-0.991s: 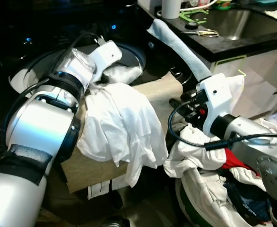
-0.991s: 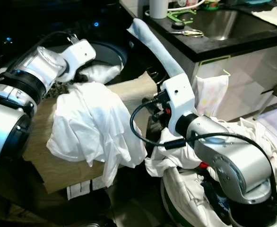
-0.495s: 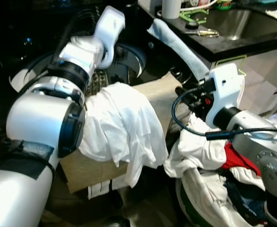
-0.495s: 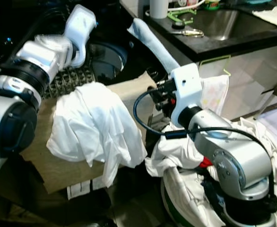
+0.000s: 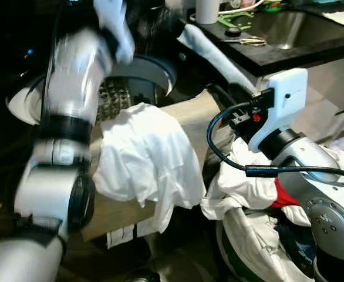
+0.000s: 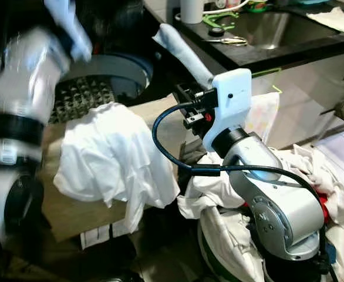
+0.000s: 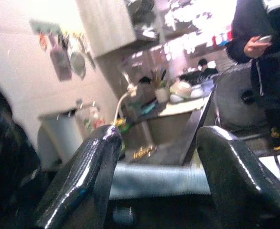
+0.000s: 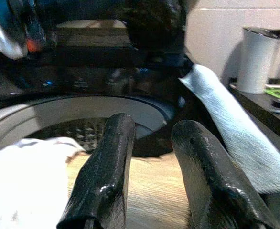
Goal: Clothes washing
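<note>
Clothes washing, loading stage. Nearest me, the laundry basket (image 5: 260, 258) remains heaped with garments; my right gripper (image 8: 154, 167), fingers parted and grasping nothing, points from it toward the washer drum (image 6: 110, 73). Just before the drum, a white shirt (image 5: 145, 158) lies draped over the tan wooden board in front of the washer's opening, not yet inside. My left gripper (image 7: 159, 167), released and empty, is raised above the drum; a second ago it reached into the opening. Most loading remains.
</note>
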